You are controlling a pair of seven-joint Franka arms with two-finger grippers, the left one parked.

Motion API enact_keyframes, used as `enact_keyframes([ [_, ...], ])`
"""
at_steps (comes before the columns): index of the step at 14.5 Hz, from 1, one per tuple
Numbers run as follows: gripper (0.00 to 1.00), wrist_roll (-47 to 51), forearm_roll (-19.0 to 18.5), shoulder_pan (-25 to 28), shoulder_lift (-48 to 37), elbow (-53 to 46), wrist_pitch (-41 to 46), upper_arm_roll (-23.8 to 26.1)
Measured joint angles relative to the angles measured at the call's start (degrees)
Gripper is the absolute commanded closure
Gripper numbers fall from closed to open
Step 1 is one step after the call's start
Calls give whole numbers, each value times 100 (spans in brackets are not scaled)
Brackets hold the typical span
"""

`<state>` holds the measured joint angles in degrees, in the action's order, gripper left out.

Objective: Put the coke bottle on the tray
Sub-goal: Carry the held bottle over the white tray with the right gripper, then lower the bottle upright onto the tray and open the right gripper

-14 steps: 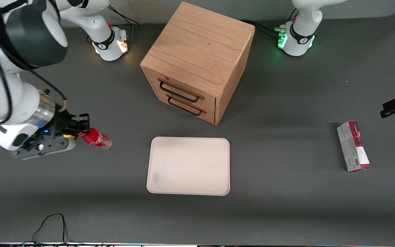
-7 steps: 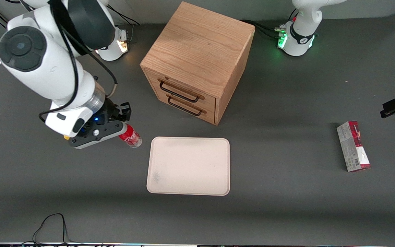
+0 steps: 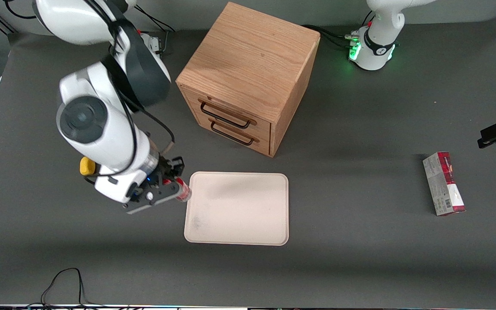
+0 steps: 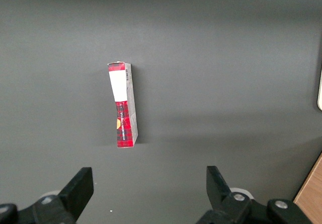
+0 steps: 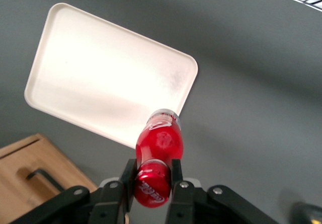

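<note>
My right gripper (image 3: 174,186) is shut on the coke bottle (image 3: 183,191), a small bottle with a red cap and red label, and holds it in the air just beside the tray's edge at the working arm's end. The cream tray (image 3: 239,211) lies flat in front of the drawer box, with a faint dark smudge near one corner. In the right wrist view the gripper (image 5: 151,174) clamps the bottle's neck just under the red cap, the bottle (image 5: 160,141) hangs below, and the tray (image 5: 100,93) lies under it, its rim beneath the bottle's base.
A wooden drawer box (image 3: 248,77) with two dark handles stands farther from the front camera than the tray. A red-and-grey carton (image 3: 444,183) lies toward the parked arm's end, also in the left wrist view (image 4: 123,105). A black cable (image 3: 65,280) lies near the front edge.
The right arm has carried the coke bottle from the working arm's end of the table toward the tray, reaching the tray's edge. The tray, box and carton have not moved.
</note>
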<state>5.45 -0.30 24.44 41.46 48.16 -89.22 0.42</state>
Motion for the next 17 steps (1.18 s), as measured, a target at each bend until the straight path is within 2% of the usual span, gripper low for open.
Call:
enact_keyframes([
  [6,100,0,0,-42,906,38,-943,-19],
  [11,100,0,0,-60,1261,40,-1368,-21],
  [12,97,0,0,-60,1288,41,-1413,-21],
  [13,24,0,0,-60,1304,41,-1435,-21],
  [14,6,0,0,-60,1309,42,-1437,-21],
  [15,0,0,0,-61,1309,44,-1437,-21],
  [17,0,0,0,-61,1308,42,-1439,-21],
])
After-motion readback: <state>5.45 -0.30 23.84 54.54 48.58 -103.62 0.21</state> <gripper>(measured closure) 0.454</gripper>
